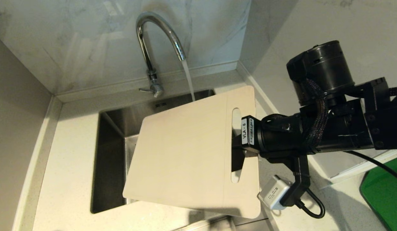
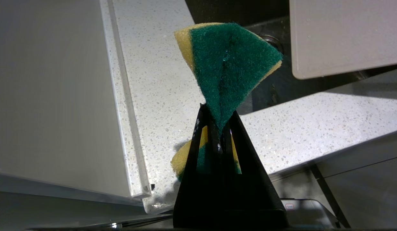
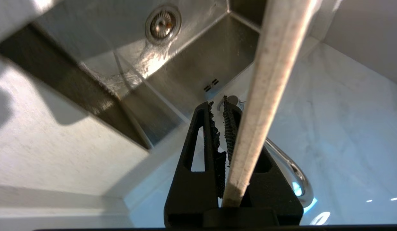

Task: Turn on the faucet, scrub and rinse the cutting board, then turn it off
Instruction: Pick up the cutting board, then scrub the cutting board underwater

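tap (image 1: 158, 35) running: stream leaves the spout and drops behind the board's far edge, at about 12 o'clock from the board's centre. lever (image 1: 150, 90) sits at the tap's base, pointing toward 9 o'clock.

board (image 1: 192, 154) held in the air over the sink (image 1: 110, 160), tilted, broad face toward the head camera, slot handle at its 3 o'clock end. right gripper (image 3: 228, 128) is clamped on that end beside the slot; in the right wrist view the board runs edge-on between the fingers (image 3: 198, 141). the board covers most of the basin; the drain (image 3: 162, 22) shows in the right wrist view with water running toward it.

left gripper (image 2: 217, 128) is pinched tight on a sponge (image 2: 228, 61), green scouring side facing out, yellow foam at the rim. it hangs over the counter (image 2: 159, 80) at the sink's 9 o'clock side, apart from the board's corner (image 2: 342, 35). not visible in the head view.

judgement: step in hand is getting the board under the stream, ahead of scrubbing.

- move the far edge toward 12 o'clock until water lands on the face, not behind it.
- keep the tilt so runoff drains into the basin.
- grip is at one end only; expect the board to lever when the sponge presses. scrub close to the held end first, light strokes.
- bring the green side flat to the face.
- keep clear of the spout.
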### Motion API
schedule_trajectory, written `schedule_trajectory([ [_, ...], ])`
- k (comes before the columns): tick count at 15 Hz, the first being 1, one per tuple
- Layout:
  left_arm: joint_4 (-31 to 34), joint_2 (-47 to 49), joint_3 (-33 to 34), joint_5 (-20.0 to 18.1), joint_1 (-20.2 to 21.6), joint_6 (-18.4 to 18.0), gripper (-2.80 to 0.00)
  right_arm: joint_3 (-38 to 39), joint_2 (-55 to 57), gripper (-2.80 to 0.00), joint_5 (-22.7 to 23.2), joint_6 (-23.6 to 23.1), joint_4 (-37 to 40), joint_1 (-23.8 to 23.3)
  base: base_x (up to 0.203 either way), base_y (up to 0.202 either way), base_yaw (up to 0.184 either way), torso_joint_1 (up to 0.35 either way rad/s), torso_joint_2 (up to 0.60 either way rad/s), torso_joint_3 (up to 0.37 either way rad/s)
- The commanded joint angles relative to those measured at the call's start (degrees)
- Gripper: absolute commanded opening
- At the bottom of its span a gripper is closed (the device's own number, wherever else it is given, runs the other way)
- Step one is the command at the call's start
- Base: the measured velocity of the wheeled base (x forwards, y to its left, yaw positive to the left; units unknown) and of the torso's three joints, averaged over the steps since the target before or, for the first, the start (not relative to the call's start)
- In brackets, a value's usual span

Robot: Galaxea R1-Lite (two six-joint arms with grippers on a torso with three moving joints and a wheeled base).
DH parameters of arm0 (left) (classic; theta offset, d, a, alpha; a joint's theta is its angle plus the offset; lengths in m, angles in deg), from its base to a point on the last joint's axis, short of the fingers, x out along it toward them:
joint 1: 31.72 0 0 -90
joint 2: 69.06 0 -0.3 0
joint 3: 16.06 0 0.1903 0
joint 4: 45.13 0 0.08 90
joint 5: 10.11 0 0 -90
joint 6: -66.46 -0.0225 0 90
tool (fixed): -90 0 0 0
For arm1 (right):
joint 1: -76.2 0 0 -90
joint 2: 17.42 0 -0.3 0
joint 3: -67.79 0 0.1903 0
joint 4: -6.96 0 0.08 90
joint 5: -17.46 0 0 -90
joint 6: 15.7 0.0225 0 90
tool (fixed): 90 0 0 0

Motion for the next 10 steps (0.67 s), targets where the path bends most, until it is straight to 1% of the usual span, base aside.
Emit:
schedule_trajectory([
  [1,0.0,0.1,0.1,0.0,0.0,0.0,-2.80,-0.7,2.9,-2.80,-0.3,-2.6,-1.6,-0.1,0.000,0.000,0.000,0.000,0.00,0.000],
  [5,0.0,0.1,0.1,0.0,0.0,0.0,-2.80,-4.3,5.8,-2.80,-1.9,-6.2,-1.7,-1.0,0.000,0.000,0.000,0.000,0.00,0.000],
  [8,0.0,0.1,0.1,0.0,0.0,0.0,-2.80,-5.3,7.7,-2.80,-2.0,-6.7,-1.7,-1.7,0.000,0.000,0.000,0.000,0.00,0.000],
  [10,0.0,0.1,0.1,0.0,0.0,0.0,-2.80,-7.5,9.9,-2.80,-1.9,-8.1,-1.7,-2.8,0.000,0.000,0.000,0.000,0.00,0.000],
])
